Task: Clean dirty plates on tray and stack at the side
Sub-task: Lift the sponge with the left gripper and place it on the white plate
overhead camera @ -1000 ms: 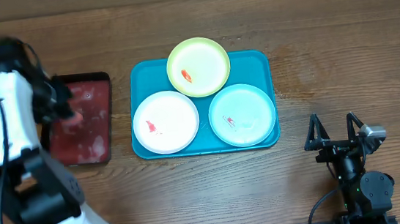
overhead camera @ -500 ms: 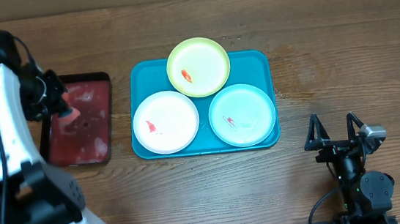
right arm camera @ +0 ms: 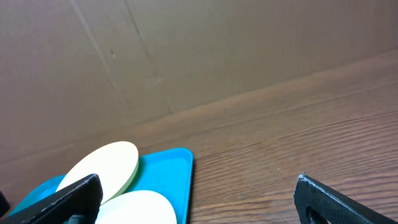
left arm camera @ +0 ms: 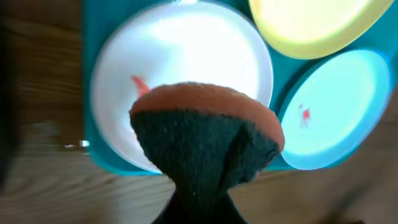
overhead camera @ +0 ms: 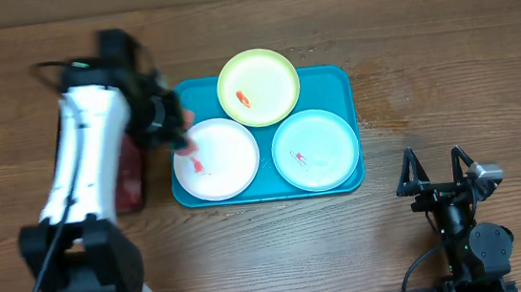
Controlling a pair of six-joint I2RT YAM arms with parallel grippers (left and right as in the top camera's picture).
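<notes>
Left end effector (overhead camera: 175, 130): closed on sponge (left arm camera: 205, 134) — held over white plate (overhead camera: 229, 163).
Right end effector (overhead camera: 431, 158): spread, empty — parked aside.

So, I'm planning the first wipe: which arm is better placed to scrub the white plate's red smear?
Left. The left pincer grips the sponge above the white plate; the right pincer sits open and empty, off the tray.

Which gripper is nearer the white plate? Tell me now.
Left. The left gripper, holding a sponge, is over the white plate's left edge; the right gripper is off the tray, beyond its near-right corner.
</notes>
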